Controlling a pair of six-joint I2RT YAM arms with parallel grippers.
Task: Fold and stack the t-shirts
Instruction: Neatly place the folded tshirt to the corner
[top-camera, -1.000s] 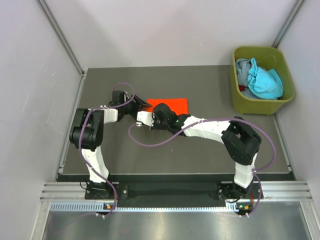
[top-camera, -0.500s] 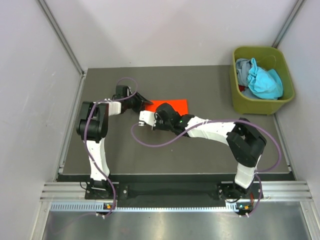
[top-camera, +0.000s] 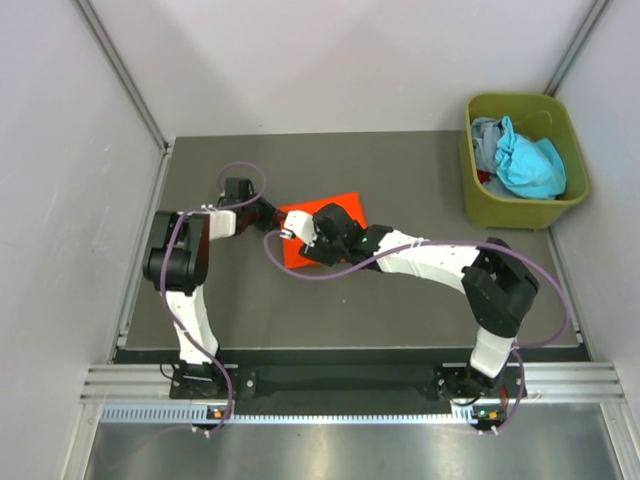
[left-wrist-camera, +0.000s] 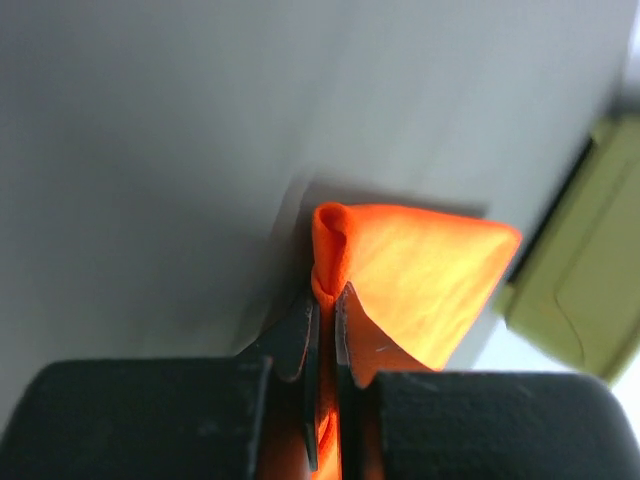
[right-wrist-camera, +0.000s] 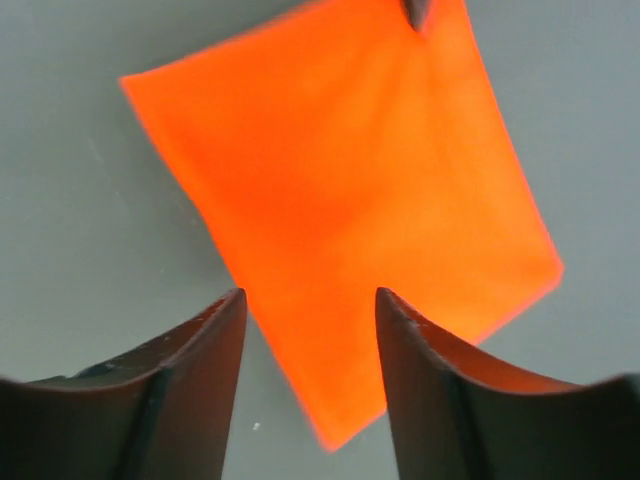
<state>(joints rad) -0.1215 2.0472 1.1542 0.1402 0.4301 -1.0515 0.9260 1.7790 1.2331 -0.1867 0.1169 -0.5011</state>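
Orange t-shirt lies folded into a flat, skewed rectangle near the middle of the table, a little toward 10 o'clock, seen from above. The left pincer meets its 9 o'clock corner, and the right pincer hangs over its near half. At 2 o'clock the bin holds a teal t-shirt and a grey t-shirt, both bunched up. By my judgement one shirt is nearly folded, two are not begun, and no stack exists yet. The right arm crosses over the cloth and hides much of it.

From the left wrist, the left pincer is clamped tight on a pinched ridge of the orange t-shirt; the bin shows at 3 o'clock.

From the right wrist, the right pincer stands spread apart, gripping nothing, above the orange t-shirt, which lies smooth on grey table. A dark tip touches the cloth at 12 o'clock.
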